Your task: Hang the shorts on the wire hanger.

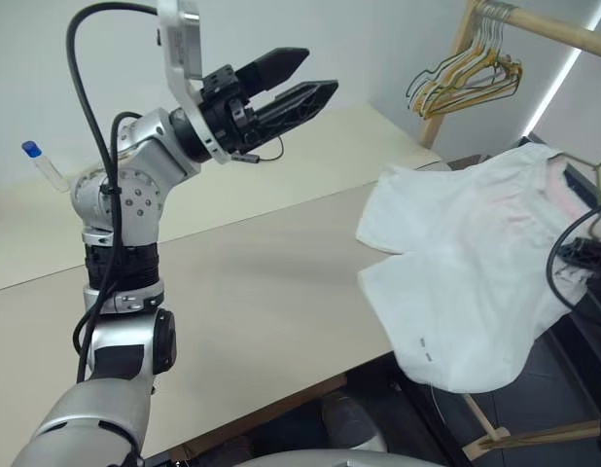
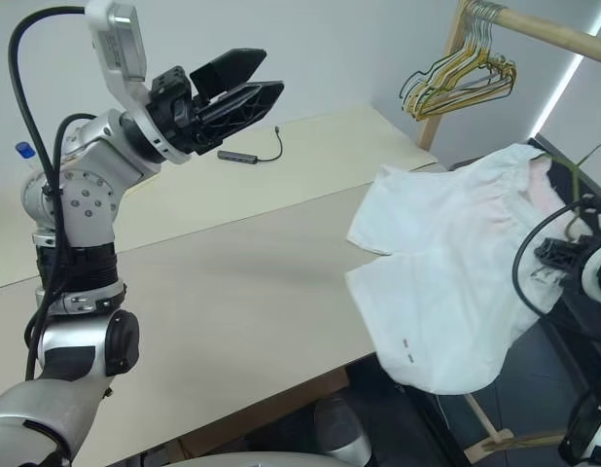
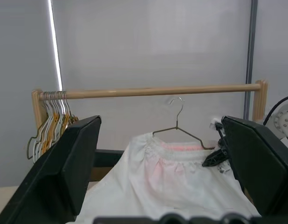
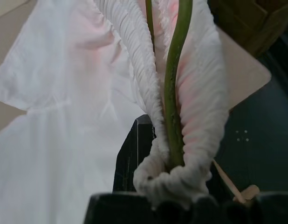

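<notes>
We see the left arm raised high above the pale table (image 1: 242,292), bent upward with the wrist turned so that the left gripper (image 1: 305,80) points across toward the right side of the scene, tilted a little above level. Its two black fingers stand wide apart with nothing between them.

The shorts (image 1: 466,272) hang at the table's right edge, one part draped on the tabletop and the lower side falling past the edge toward the dark floor. Tiny dark marks sit near the lower hem. The gathered waistband, tinted pink, is lifted up at the far right.

In the right wrist view, the right gripper (image 4: 169,179) is clamped shut on the bunched waistband together with the wire hanger (image 3: 181,128), whose thin wire runs up through the folds of cloth. In the left wrist view the hanger's hook rises above the waistband, just in front of the wooden rail (image 3: 153,91); we cannot tell whether it touches. A bunch of yellowish and dark hangers (image 1: 466,78) hangs at the rail's end.
</notes>
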You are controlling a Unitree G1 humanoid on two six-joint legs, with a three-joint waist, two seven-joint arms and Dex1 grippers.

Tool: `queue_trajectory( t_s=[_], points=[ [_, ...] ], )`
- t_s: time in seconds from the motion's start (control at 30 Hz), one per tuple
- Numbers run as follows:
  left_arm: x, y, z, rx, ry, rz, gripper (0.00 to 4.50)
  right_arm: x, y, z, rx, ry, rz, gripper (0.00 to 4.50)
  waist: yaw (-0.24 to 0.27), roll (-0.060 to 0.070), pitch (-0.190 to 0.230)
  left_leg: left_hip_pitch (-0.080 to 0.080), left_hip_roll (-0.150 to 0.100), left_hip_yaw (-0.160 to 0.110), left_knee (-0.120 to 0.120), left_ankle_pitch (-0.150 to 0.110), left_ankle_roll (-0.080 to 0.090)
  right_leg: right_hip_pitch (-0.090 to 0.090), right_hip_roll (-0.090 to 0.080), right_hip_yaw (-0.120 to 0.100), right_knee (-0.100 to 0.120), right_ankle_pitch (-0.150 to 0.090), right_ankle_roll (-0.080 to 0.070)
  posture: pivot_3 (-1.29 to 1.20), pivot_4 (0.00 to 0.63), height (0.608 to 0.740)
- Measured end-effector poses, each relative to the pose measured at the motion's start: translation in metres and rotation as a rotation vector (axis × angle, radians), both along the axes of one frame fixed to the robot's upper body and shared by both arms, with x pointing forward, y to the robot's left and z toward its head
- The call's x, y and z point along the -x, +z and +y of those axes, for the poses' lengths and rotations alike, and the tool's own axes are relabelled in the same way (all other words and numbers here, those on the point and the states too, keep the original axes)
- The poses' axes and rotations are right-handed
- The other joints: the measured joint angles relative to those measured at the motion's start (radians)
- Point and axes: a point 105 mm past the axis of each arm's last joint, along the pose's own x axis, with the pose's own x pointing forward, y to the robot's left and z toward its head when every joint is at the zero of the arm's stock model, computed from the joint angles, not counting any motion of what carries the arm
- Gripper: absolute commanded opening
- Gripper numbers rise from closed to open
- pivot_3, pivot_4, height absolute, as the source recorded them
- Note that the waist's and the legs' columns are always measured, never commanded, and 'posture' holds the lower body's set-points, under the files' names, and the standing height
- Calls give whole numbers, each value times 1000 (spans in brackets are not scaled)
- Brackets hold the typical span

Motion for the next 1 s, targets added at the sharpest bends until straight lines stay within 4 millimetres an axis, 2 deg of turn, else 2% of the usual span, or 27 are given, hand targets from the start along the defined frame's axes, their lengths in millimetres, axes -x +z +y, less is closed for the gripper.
queue_trajectory(
  t_s=[0.2, 0.5, 0.7, 0.93, 1.0],
  points=[
    [2, 1, 0, 0, -1, -9, 4491, -12, 19, -29, -7, -160, -26, 0, 3, 0, 0, 0, 0, 1, 0, 0, 0, 0, -2, 0, -2, 1, 1, -380, 0, 740],
    [6, 5, -1, 0, -1, -30, 4491, -33, 32, -64, -46, -328, -43, 0, 2, 1, 0, 0, -2, 2, 0, 0, 0, 1, -2, 1, -3, 1, 1, -359, 0, 740],
    [7, 5, 0, -1, 5, -36, 4491, -38, 28, -79, -101, -415, -39, 0, 2, 1, 1, 0, -2, 3, 0, 0, 1, 2, -2, 1, -4, 1, 1, -347, 0, 740],
    [9, 7, 2, -13, 18, -53, 4491, -38, 15, -82, -126, -447, 1, 0, 3, 1, 1, 0, -3, 4, 0, 0, 1, 2, -2, 1, -6, 1, 3, -341, 0, 740],
    [10, 5, 3, -17, 21, -53, 4500, -39, 13, -81, -123, -443, 5, 693, 3, 1, 1, 0, -3, 4, 0, 0, 0, 3, -2, 1, -7, 1, 5, -341, 0, 740]
  ],
)
